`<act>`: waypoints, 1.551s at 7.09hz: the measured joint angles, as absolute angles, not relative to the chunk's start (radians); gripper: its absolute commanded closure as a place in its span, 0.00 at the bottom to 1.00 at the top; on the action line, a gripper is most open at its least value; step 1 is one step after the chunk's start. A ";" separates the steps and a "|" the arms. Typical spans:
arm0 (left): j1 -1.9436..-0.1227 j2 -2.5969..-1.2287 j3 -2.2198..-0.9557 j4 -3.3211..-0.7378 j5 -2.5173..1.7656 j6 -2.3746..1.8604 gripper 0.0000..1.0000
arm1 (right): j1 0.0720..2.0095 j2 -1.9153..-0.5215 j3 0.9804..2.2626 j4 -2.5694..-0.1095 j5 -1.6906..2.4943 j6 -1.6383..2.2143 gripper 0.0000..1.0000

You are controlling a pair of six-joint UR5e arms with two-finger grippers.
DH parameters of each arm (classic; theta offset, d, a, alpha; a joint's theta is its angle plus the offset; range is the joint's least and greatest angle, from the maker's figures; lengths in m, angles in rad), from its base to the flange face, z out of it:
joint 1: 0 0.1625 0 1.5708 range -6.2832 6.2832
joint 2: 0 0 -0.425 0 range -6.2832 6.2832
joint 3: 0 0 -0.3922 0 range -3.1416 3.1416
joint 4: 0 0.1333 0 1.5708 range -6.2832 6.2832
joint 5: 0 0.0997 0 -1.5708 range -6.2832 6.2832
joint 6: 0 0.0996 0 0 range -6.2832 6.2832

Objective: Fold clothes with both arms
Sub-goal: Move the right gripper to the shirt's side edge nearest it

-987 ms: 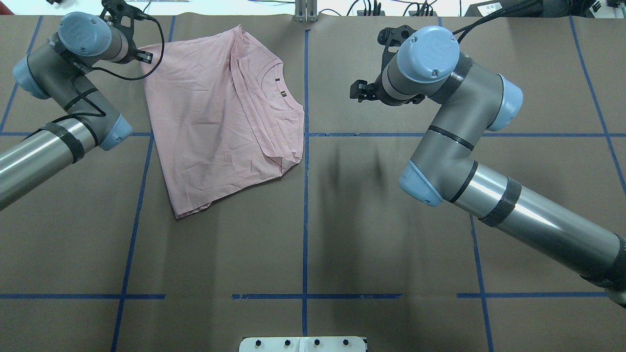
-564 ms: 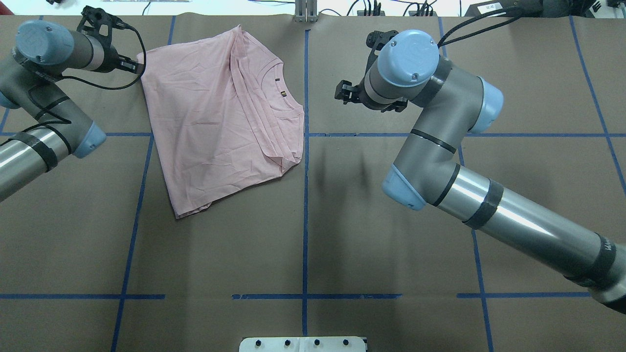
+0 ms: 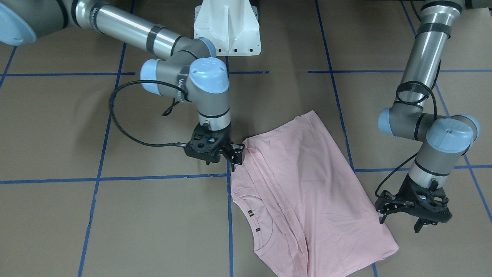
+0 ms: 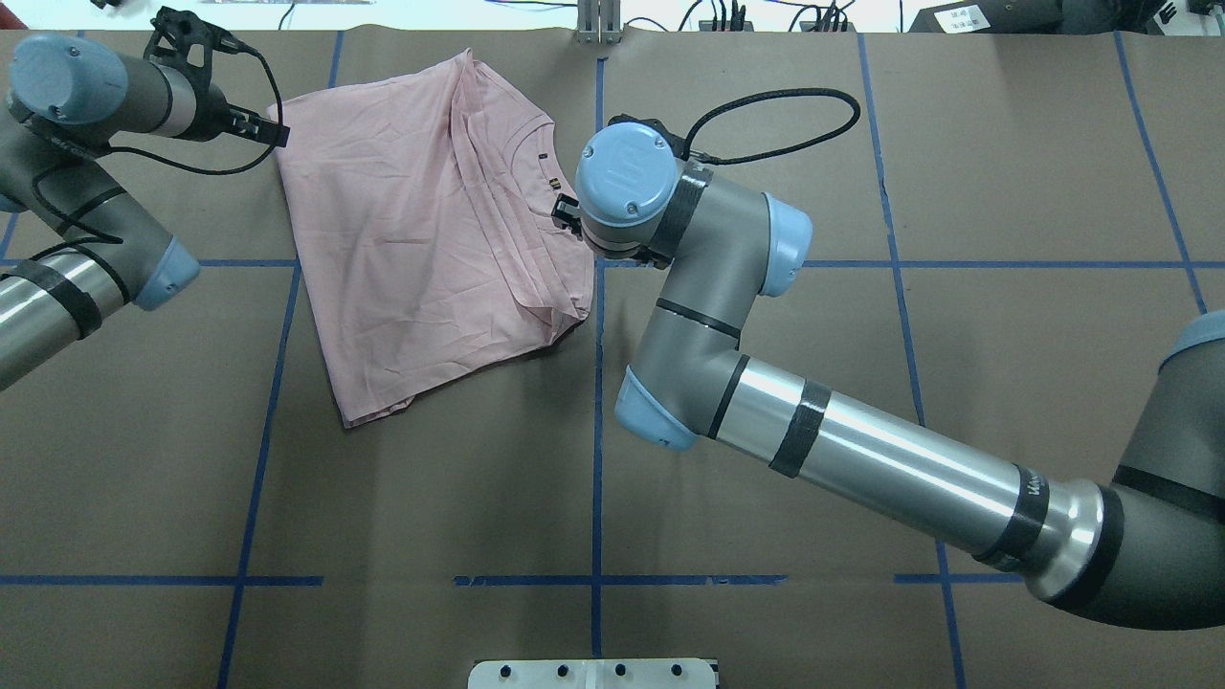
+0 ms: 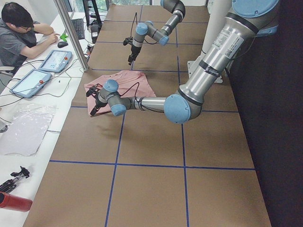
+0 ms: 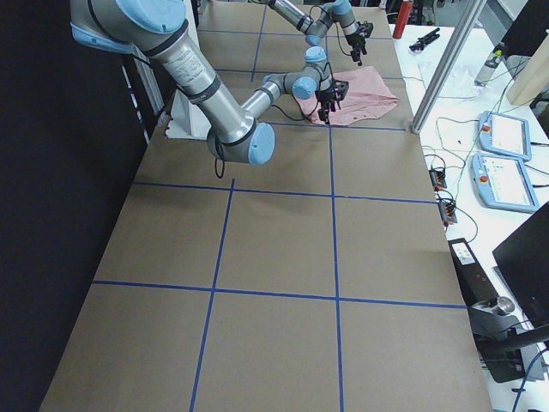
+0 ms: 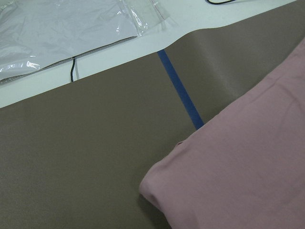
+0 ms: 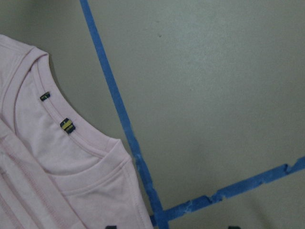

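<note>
The clothes are one pale pink T-shirt (image 4: 421,230), lying partly folded on the far left of the table with its round collar (image 8: 71,138) toward the centre line. My left gripper (image 4: 279,131) hangs open just off the shirt's far left corner (image 7: 157,186), holding nothing; in the front view the left gripper (image 3: 399,223) stands beside the shirt's (image 3: 307,192) edge. My right gripper (image 3: 238,154) is open and low at the shirt's shoulder edge near the collar. In the overhead view the right gripper (image 4: 567,211) is mostly hidden under its wrist.
Blue tape lines (image 4: 597,402) divide the brown table into squares. The white pedestal base (image 3: 226,27) stands at the robot's side. A metal post (image 4: 598,24) and cables line the far edge. Beyond that edge lie a clear plastic sheet (image 7: 62,28) and tablets, with a seated person (image 5: 19,33).
My right arm has swung left across the table, from its right half to the shirt's collar side. The left arm has drawn back leftward, its gripper staying at the shirt's far corner.
</note>
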State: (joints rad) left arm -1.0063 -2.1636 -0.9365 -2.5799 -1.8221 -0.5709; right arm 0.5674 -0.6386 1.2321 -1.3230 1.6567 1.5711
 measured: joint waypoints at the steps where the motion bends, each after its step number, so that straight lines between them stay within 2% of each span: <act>1: -1.006 -2.162 -0.944 -2.580 -1.822 -0.572 0.00 | 0.543 -0.609 1.191 -1.325 1.646 1.580 0.19; 2: -1.006 -2.158 -0.953 -2.581 -1.822 -0.573 0.00 | 0.524 -0.578 1.149 -1.326 1.635 1.585 0.28; 5: -1.006 -2.142 -0.966 -2.582 -1.822 -0.574 0.00 | 0.495 -0.555 1.109 -1.331 1.618 1.590 0.32; 7: -1.006 -2.140 -0.968 -2.583 -1.822 -0.574 0.00 | 0.488 -0.556 1.102 -1.332 1.609 1.590 0.51; 8: -1.006 -2.138 -0.972 -2.583 -1.822 -0.574 0.00 | 0.486 -0.556 1.101 -1.332 1.606 1.588 0.83; 9: -1.006 -2.131 -0.979 -2.583 -1.822 -0.574 0.00 | 0.485 -0.558 1.100 -1.333 1.604 1.584 1.00; 11: -1.006 -2.120 -0.991 -2.583 -1.822 -0.574 0.00 | 0.484 -0.561 1.100 -1.333 1.603 1.559 1.00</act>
